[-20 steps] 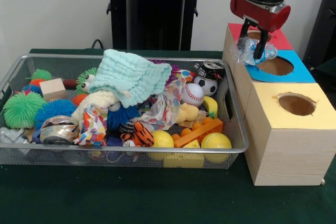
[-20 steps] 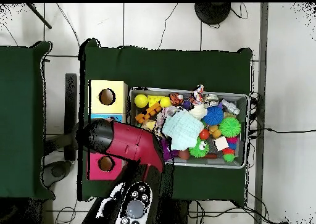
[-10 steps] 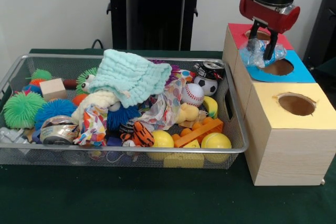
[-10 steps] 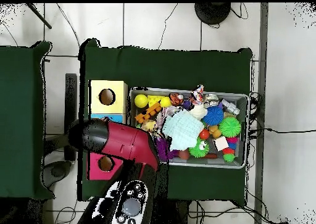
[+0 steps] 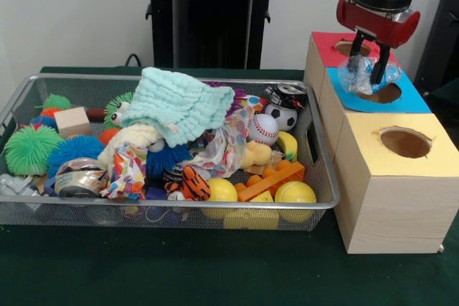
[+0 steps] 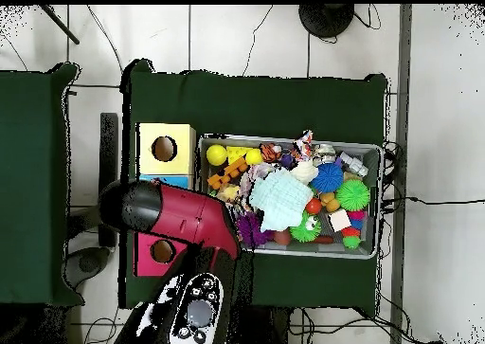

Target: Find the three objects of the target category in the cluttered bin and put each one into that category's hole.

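Dark green cloth covers the table, with a white wall behind it. At left of the front view sits a silver wire-mesh bin packed with clutter: a green spiky rubber ball at far left, a plain wooden cube, a roll of tape, and a pale mint folded cloth heaped on top at centre. Further right lie a baseball, a small soccer ball, orange plastic blocks and two yellow balls.

Right of the bin stands a wooden sorting box with red, blue and yellow tops, each with a round hole. At upper right the red and black gripper hangs over the blue-topped hole, fingers clamped on a crumpled clear plastic bottle, held just above that hole's left rim.

In the overhead view the arm covers the blue section.
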